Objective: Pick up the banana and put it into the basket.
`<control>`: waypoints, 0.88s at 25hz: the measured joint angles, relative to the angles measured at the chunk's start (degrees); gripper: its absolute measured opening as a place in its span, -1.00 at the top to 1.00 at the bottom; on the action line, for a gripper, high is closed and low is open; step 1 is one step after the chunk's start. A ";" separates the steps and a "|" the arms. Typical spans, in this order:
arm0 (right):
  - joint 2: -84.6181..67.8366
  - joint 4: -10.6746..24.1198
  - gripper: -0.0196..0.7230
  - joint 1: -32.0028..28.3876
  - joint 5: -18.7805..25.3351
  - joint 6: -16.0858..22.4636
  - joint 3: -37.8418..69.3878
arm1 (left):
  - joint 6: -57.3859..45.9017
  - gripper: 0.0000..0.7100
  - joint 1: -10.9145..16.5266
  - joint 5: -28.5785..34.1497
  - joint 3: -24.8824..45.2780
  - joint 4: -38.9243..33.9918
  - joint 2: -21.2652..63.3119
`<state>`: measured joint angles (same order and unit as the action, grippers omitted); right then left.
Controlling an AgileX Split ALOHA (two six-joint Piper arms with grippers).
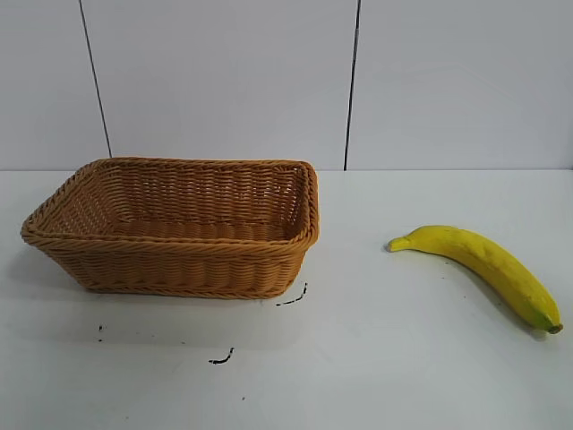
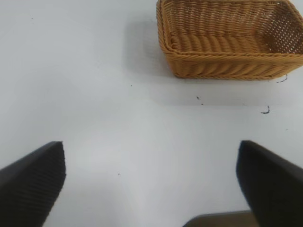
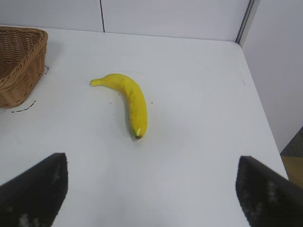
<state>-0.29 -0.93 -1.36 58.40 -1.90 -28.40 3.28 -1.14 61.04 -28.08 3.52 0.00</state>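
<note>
A curved yellow banana (image 1: 483, 264) lies flat on the white table at the right of the exterior view, its greenish tip toward the front right. The tan wicker basket (image 1: 54, 235) stands at the left with nothing inside it. Neither arm shows in the exterior view. In the right wrist view my right gripper (image 3: 151, 163) is open above bare table, with the banana (image 3: 130, 99) some way beyond its fingers and a corner of the basket (image 3: 21, 61) farther off. My left gripper (image 2: 150, 158) is open too, holding nothing, well short of the basket (image 2: 227, 64).
Small black marks (image 1: 291, 299) dot the table in front of the basket. A white panelled wall (image 1: 224, 72) rises behind the table. The table's side edge (image 3: 265, 127) shows in the right wrist view, with floor below.
</note>
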 joint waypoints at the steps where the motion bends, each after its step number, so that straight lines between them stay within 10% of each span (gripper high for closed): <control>1: 0.00 0.00 -0.91 0.00 0.00 0.00 0.00 | 0.00 -0.96 0.00 0.00 0.00 0.00 0.00; 22: 27.78 0.20 -0.91 0.00 0.03 0.00 -15.99 | 0.00 -0.96 0.00 0.00 0.00 0.00 0.00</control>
<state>27.49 -0.73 -1.36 58.43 -1.90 -44.39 3.28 -1.14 61.04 -28.08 3.52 0.00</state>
